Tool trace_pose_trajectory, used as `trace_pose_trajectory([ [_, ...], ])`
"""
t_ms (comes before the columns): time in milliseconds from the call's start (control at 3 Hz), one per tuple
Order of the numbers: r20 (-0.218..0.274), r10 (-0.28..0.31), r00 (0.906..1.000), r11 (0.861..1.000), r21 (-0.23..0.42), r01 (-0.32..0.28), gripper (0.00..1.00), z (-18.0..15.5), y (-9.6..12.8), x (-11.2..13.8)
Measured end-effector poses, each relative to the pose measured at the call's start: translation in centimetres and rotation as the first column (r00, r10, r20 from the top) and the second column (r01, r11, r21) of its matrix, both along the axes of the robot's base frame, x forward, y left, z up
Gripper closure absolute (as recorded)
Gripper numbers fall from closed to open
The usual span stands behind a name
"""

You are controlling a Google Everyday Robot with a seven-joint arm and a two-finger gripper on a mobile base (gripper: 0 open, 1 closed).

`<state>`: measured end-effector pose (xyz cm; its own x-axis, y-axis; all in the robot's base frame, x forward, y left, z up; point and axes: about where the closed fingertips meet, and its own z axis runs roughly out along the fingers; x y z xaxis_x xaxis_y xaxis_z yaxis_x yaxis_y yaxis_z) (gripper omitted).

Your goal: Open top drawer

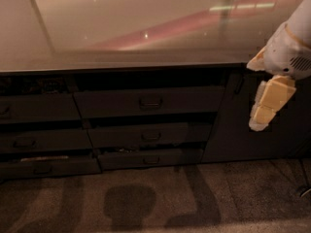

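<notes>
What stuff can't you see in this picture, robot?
- Inside the top drawer: camera view, hidden by its own front and the shadow under the countertop.
- The arm above the gripper, which hangs at the right before the cabinet door: cut off by the right edge.
- The left drawers: cut off by the left edge.

Gripper (pixel 261 118) hangs far R by cabinet door (pixel 228 130), well apart from top drawer (pixel 112 103).
</notes>
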<state>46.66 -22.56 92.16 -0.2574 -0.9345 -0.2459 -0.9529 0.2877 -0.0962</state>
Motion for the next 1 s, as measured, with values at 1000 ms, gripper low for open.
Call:
trace_pose_trajectory([
  [1000, -0.045, 0.057, 0.9974, 0.998, -0.038, -0.058, 0.0, -2.48, 0.04, 1.29],
])
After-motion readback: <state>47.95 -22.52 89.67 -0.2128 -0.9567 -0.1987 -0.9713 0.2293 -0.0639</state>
